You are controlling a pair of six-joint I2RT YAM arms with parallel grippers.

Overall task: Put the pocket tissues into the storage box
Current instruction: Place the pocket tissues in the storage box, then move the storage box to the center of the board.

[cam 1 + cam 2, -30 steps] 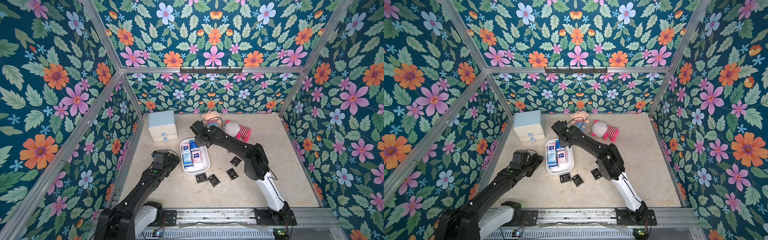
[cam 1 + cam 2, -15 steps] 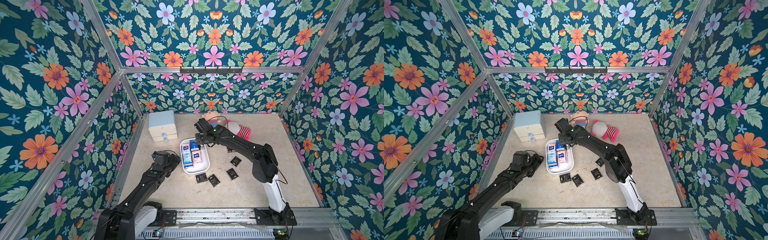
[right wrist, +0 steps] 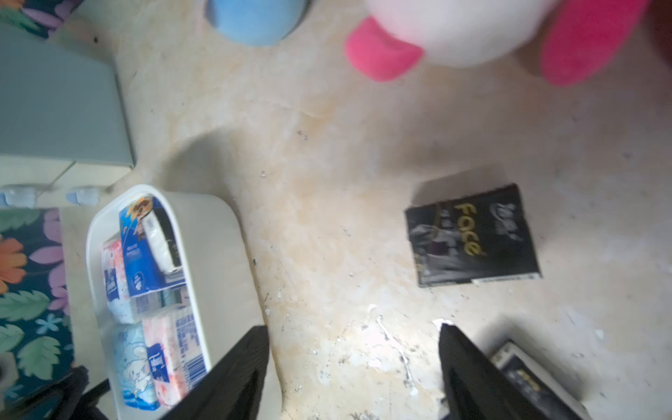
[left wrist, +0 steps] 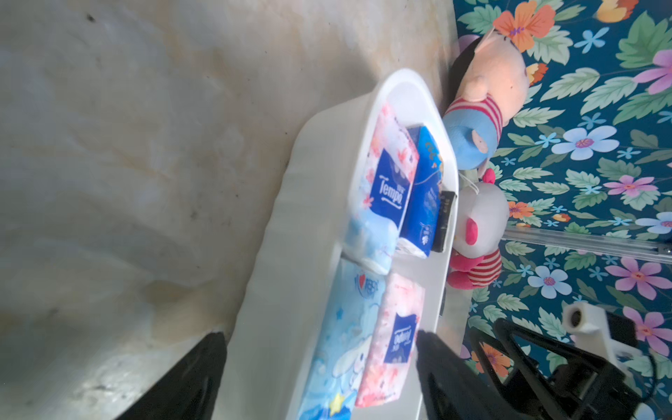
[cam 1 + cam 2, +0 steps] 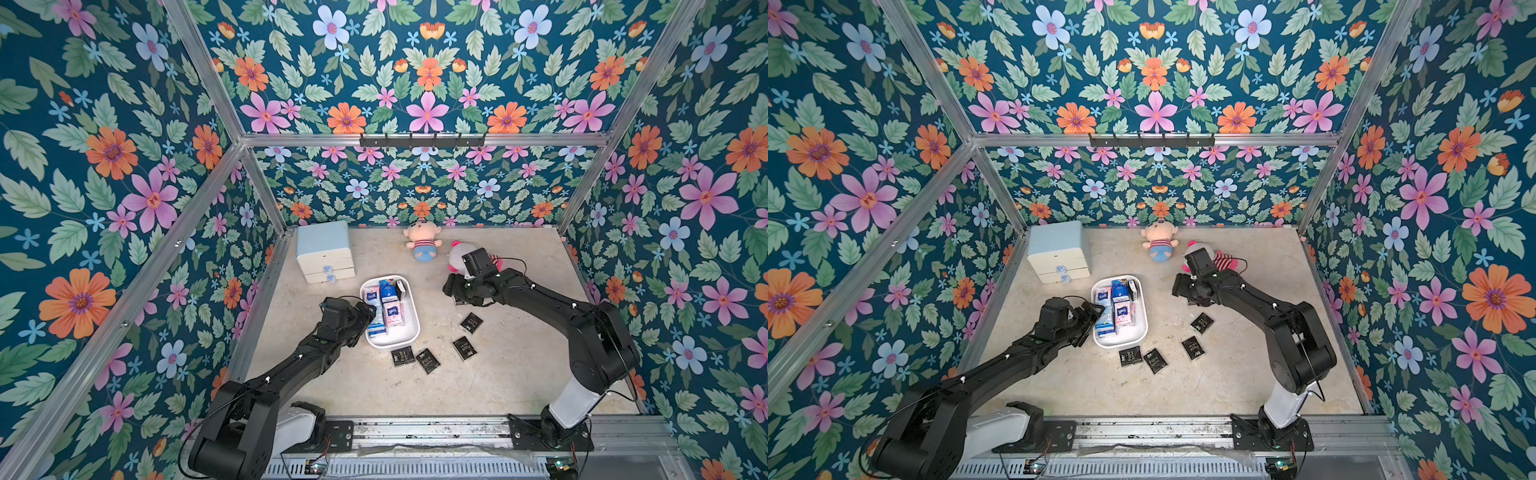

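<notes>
The white storage box (image 5: pixel 412 332) (image 5: pixel 1144 322) sits mid-table and holds several pocket tissues (image 5: pixel 392 312) in blue and pink-and-white. A black packet (image 4: pixel 445 222) stands on edge against its far wall. Several black packets (image 5: pixel 471 323) (image 5: pixel 1192 347) lie on the table to its right and front. My left gripper (image 5: pixel 365 316) (image 4: pixel 320 349) is open, its fingers straddling the box's near wall and two packets. My right gripper (image 5: pixel 454 291) (image 3: pixel 354 349) is open and empty over bare table right of the box. One black packet (image 3: pixel 472 236) lies ahead of it and another (image 3: pixel 527 378) beside one finger.
A cream two-drawer cabinet with a light blue top (image 5: pixel 325 251) stands at the back left. Two plush dolls (image 5: pixel 422 245) (image 5: pixel 1223 262) lie at the back, one just behind my right wrist. Flowered walls close in three sides.
My right gripper has swung right, away from the box's far end, to the table beside it, and its jaws have opened wide. The left arm has moved slightly, closer to the box.
</notes>
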